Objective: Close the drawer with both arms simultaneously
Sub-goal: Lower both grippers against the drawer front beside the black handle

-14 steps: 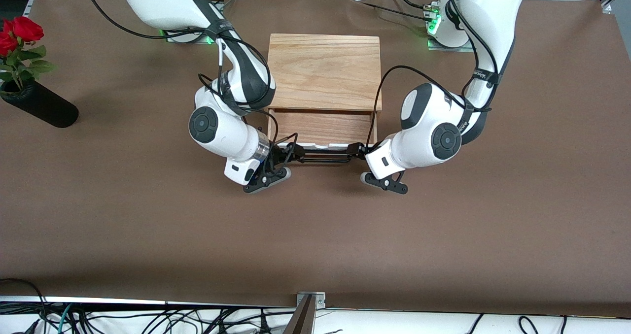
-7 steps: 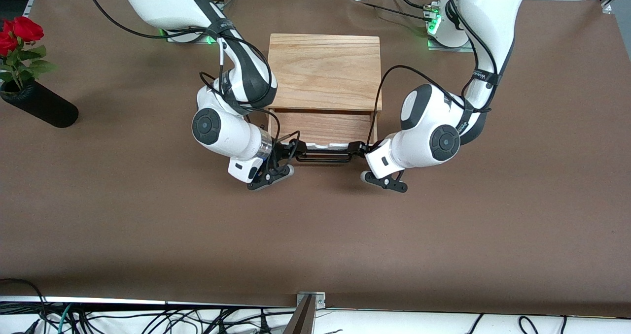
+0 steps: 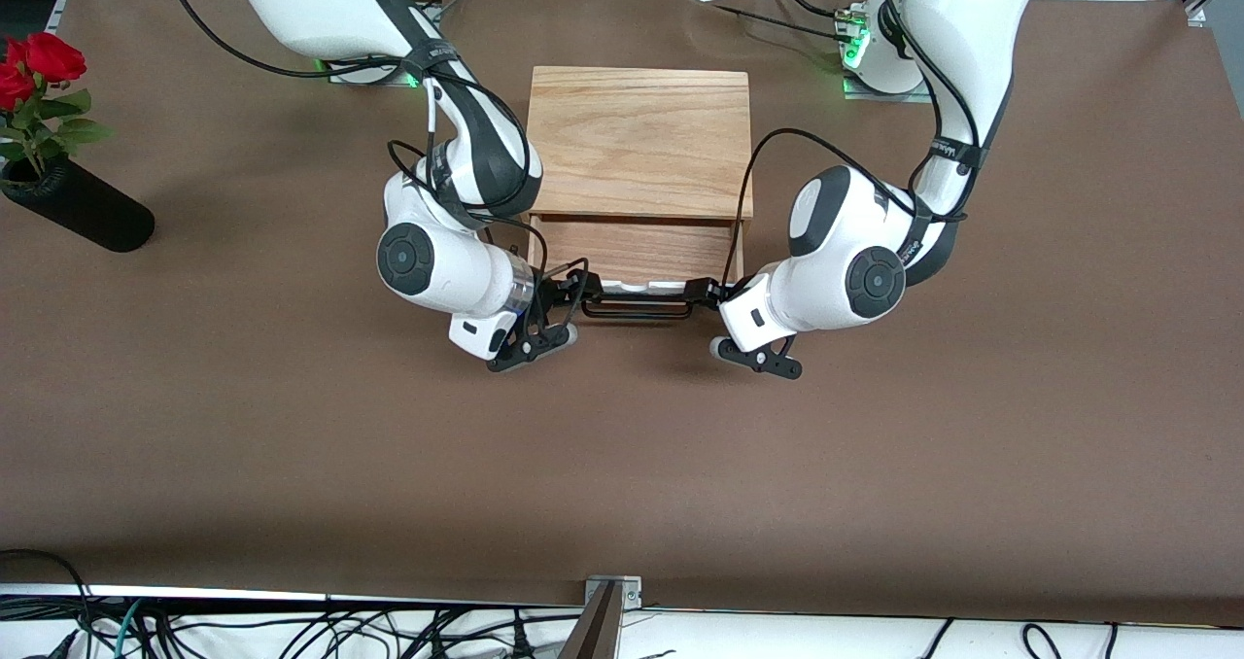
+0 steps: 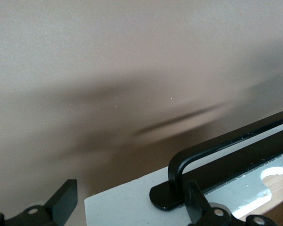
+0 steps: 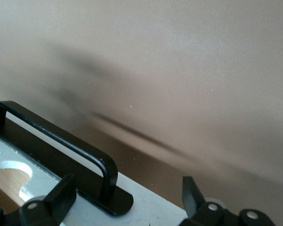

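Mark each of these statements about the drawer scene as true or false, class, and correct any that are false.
1. The drawer is fully shut inside its wooden box. False: it is still partly pulled out, with its wooden floor showing.
2. The left gripper and the right gripper sit at the two ends of the black handle. True.
3. The vase of red roses stands on top of the wooden box. False: it lies on the table toward the right arm's end.
4. Both grippers' fingers are spread open. True.
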Robot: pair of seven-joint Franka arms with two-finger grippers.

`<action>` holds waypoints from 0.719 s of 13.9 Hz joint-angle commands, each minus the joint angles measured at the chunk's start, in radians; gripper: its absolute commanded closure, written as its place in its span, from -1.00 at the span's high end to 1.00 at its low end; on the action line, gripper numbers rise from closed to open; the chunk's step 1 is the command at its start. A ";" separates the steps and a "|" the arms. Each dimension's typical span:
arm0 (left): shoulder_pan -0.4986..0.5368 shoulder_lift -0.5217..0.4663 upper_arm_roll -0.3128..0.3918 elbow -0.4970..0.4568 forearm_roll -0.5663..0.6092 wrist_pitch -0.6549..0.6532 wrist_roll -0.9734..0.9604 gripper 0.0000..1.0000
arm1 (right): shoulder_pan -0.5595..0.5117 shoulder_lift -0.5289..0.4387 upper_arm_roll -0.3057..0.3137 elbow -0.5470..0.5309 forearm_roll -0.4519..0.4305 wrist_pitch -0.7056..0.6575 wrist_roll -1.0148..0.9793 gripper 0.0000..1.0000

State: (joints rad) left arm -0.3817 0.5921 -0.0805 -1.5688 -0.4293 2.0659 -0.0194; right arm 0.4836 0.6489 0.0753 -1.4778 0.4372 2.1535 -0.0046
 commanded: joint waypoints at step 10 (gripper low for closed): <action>-0.017 -0.020 0.007 -0.054 -0.012 -0.153 0.012 1.00 | 0.030 0.034 0.008 0.020 0.023 -0.076 0.002 1.00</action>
State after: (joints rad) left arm -0.3846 0.5930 -0.0821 -1.5649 -0.4323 2.0033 -0.0313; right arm 0.5031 0.6657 0.0785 -1.4775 0.4455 2.1257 -0.0046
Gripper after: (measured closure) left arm 0.000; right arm 0.000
